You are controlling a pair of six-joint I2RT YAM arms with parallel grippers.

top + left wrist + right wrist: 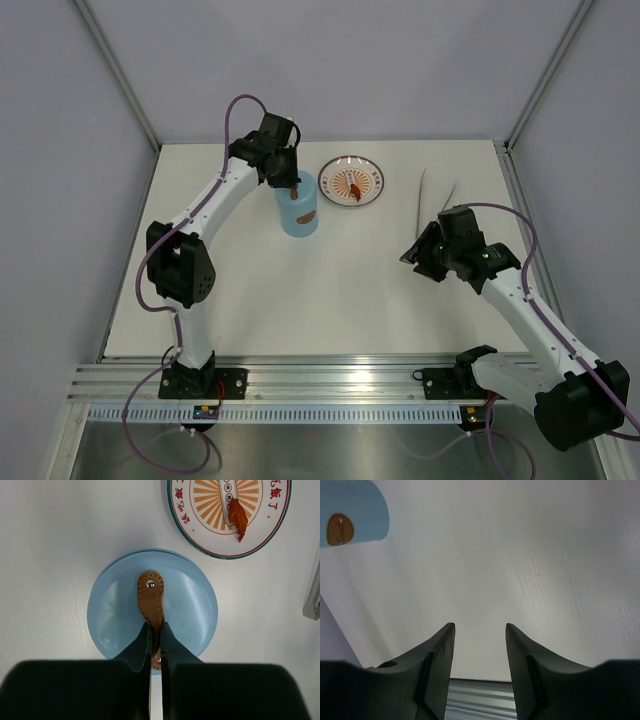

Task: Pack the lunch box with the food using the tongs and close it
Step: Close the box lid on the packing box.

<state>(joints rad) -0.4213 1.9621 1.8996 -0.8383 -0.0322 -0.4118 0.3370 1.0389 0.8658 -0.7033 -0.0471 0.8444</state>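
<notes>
The light-blue lunch box (298, 214) stands upright at the back of the table, left of centre. Its round blue lid (192, 605) lies on top of it. My left gripper (155, 626) points down at a slant over it, shut on the brown strap (151, 596) across the lid. One red-orange piece of food (237, 514) lies on the red-rimmed plate (186, 524) just right of the box. The silver tongs (421, 200) lie on the table further right. My right gripper (480, 627) hovers low near them, open and empty; the box (357, 502) shows at its view's upper left.
The plate (327, 181) sits between the box and the tongs. White walls with metal posts close in the table on three sides. An aluminium rail (330, 378) runs along the near edge.
</notes>
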